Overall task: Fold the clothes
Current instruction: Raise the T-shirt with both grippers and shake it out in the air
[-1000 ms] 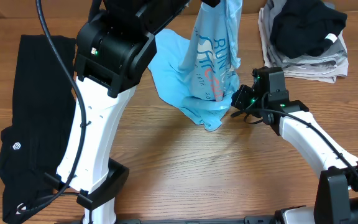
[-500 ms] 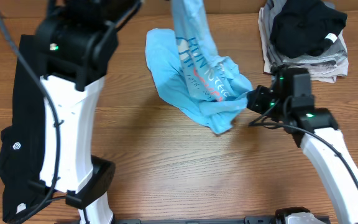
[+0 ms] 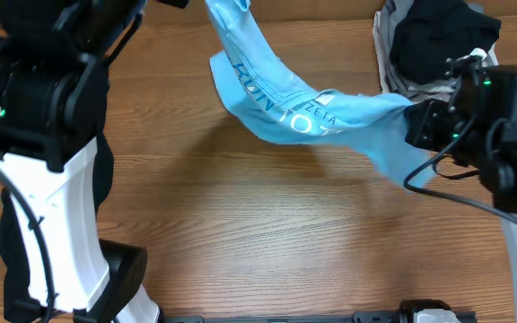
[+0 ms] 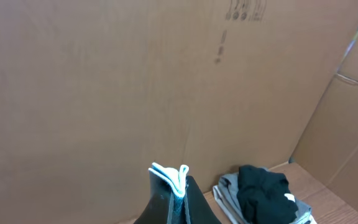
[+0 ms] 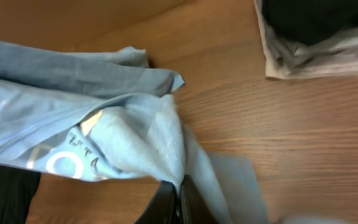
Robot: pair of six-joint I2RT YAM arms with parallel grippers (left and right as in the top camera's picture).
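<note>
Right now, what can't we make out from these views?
- Light blue T-shirt: in the overhead view, folds break up the lettering and the frame edge cuts off its top end.
- Black garment: in the overhead view, mostly covered by the left arm.
- Left gripper: the left wrist view shows only a sliver of cloth.
- Right gripper: pinched cloth hides its tips, and the corner beside it is blurred.

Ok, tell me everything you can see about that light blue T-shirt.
The light blue T-shirt is soft, thin knit cloth with white and dark lettering, partly readable as ZETA. It hangs bunched and twisted in a sagging band above the table, stretched between both arms. The left gripper pinches one edge high at the back; the right gripper pinches another edge at the right, with a loose flap drooping below. Whether its lowest fold touches the wood is unclear.
</note>
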